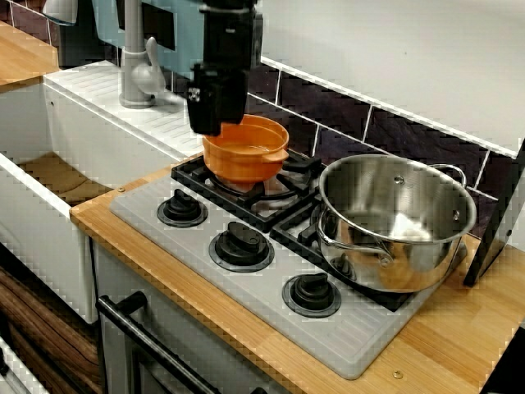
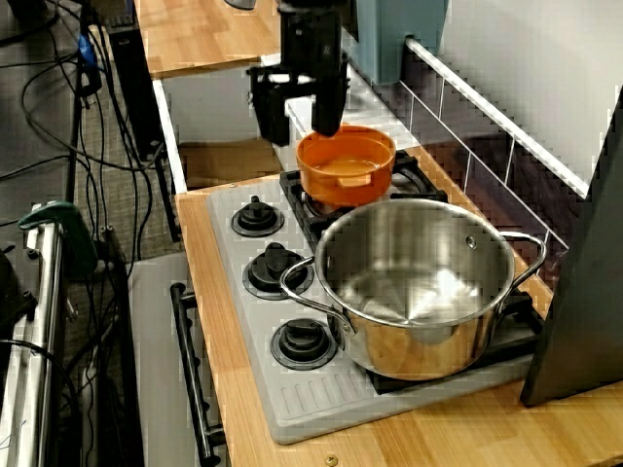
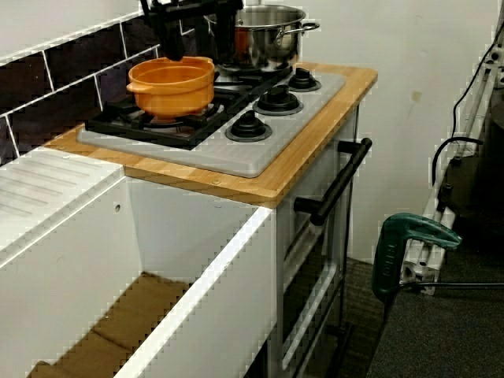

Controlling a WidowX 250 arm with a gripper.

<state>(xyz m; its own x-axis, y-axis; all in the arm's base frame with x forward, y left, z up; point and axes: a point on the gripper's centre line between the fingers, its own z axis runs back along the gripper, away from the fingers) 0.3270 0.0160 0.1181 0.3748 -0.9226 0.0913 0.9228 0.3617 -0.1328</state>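
On the back-left burner of the toy hob (image 1: 246,304), nearest the sink (image 3: 197,268), sits an orange pot (image 1: 244,156). It is upright on the black grate (image 1: 275,197) and looks empty. The gripper (image 2: 297,131) hangs right over its sink-side rim with its fingers (image 2: 329,107) spread apart and nothing between them. In the view along the counter, one finger comes down at the rim and the other stands outside the pot. I cannot tell whether either one actually touches it.

The pot looks light and rests on raised bars, so I'd worry about a sideways nudge. A finger catching the lip could tilt it or skid it across the grate. The big steel pot (image 1: 398,222) stands just beside it on the next burner, so a shove that way might knock the two together. A shove the other way could send the orange pot off the counter edge into the sink.
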